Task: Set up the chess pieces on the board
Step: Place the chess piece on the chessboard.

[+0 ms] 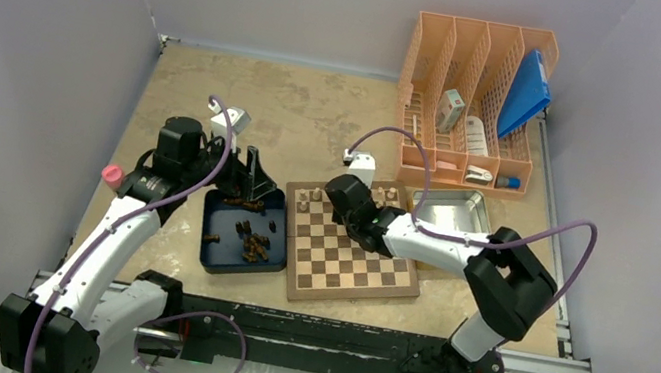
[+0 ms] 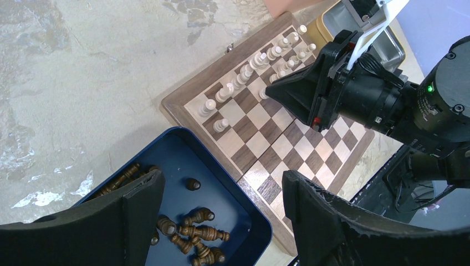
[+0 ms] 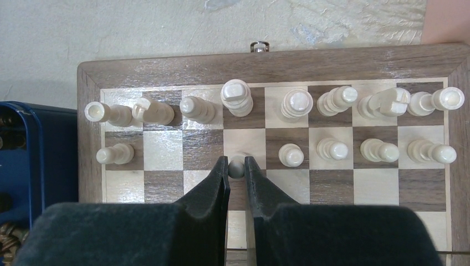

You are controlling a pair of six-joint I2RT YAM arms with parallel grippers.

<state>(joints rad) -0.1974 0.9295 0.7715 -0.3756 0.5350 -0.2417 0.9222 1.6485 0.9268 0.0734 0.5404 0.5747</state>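
Note:
The board (image 1: 363, 268) lies mid-table with pale chess pieces (image 1: 303, 202) along its far edge. In the right wrist view a full back row (image 3: 235, 97) stands, with several pawns (image 3: 332, 148) in front of it. My right gripper (image 3: 236, 160) is shut on a pale pawn (image 3: 236, 168), held over a second-row square in the gap of that pawn row. The dark pieces (image 2: 194, 227) lie loose in the dark blue tray (image 2: 177, 138), left of the board (image 2: 310, 160). My left gripper (image 2: 221, 180) hangs open above this tray, with nothing between its fingers.
An orange desk organizer (image 1: 473, 99) with a blue folder (image 1: 525, 92) stands at the back right. A metal tray (image 1: 449, 211) sits just right of the board's far corner. Walls close in the table's left and far sides.

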